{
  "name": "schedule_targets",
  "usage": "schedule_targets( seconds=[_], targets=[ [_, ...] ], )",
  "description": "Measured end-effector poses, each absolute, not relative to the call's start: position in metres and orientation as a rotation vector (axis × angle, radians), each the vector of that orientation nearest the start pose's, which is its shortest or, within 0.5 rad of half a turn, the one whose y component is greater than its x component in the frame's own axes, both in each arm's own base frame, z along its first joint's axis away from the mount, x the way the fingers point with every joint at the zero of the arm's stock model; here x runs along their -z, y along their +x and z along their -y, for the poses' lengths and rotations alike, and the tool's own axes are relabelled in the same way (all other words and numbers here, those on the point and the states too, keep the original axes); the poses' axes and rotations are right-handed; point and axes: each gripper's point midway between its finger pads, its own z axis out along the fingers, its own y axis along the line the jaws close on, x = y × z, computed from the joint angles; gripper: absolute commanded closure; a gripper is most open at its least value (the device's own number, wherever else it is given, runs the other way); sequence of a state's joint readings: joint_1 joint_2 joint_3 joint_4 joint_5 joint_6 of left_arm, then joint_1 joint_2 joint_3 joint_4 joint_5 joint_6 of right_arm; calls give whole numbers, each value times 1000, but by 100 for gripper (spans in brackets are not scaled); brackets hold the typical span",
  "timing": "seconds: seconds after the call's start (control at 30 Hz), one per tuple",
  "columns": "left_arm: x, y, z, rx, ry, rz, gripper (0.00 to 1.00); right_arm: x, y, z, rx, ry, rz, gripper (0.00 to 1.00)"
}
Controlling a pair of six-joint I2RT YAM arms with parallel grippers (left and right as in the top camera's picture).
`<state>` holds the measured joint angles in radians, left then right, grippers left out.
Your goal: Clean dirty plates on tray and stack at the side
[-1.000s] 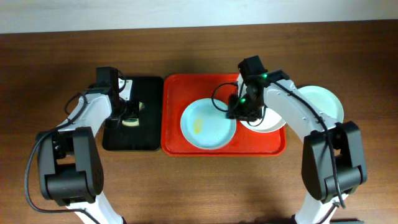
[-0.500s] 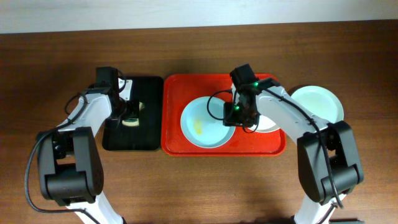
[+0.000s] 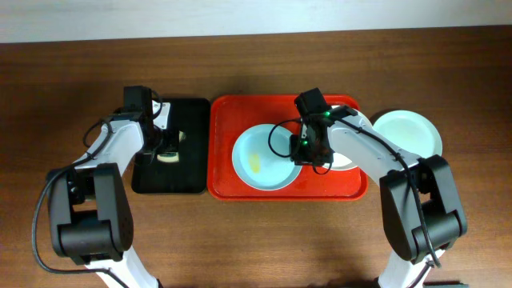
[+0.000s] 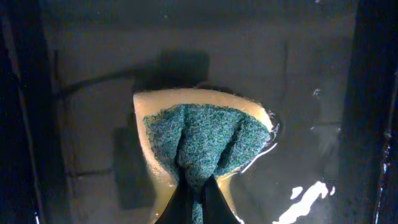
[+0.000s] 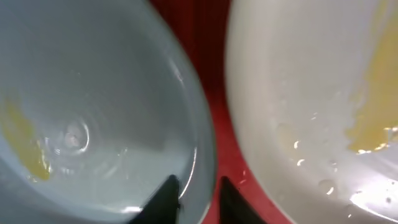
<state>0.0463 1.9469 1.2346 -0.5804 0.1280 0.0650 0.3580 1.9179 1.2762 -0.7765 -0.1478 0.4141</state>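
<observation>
Lowered beside the white plate (image 3: 346, 158), right fingers (image 5: 165, 198) straddle the blue plate (image 3: 258, 164) rim on the red tray (image 3: 224, 120); whether they grip it, I cannot tell. Left fingers (image 4: 183, 205) clench a sponge (image 4: 202, 137).

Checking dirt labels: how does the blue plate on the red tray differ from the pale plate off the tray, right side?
The blue plate lies in the red tray; the pale plate lies on the table. The blue plate carries a yellow smear; the pale plate looks clean. The right pincer straddles the blue plate's rim; no pincer is at the pale plate. Both are round, shallow, alike in size.
</observation>
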Motion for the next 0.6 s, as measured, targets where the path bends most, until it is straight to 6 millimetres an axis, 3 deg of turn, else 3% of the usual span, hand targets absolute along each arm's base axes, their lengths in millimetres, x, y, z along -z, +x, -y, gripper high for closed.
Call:
schedule_targets(
  seconds=[0.2, 0.5, 0.53, 0.57, 0.6],
  targets=[
    [-9, 409, 3, 160, 52, -2852, 98, -15, 349, -153, -269, 115, -3017, 95],
    [-9, 409, 3, 160, 52, -2852, 98, -13, 342, -161, -331, 185, -3042, 96],
    [-9, 409, 3, 160, 52, -2852, 98, -13, 340, -163, -349, 187, -3048, 95],
    [-9, 409, 3, 160, 52, -2852, 98, -13, 339, -165, -363, 194, -3052, 84],
    [-9, 409, 3, 160, 52, -2852, 98, -13, 338, -166, -372, 199, -3053, 82]
  ],
)
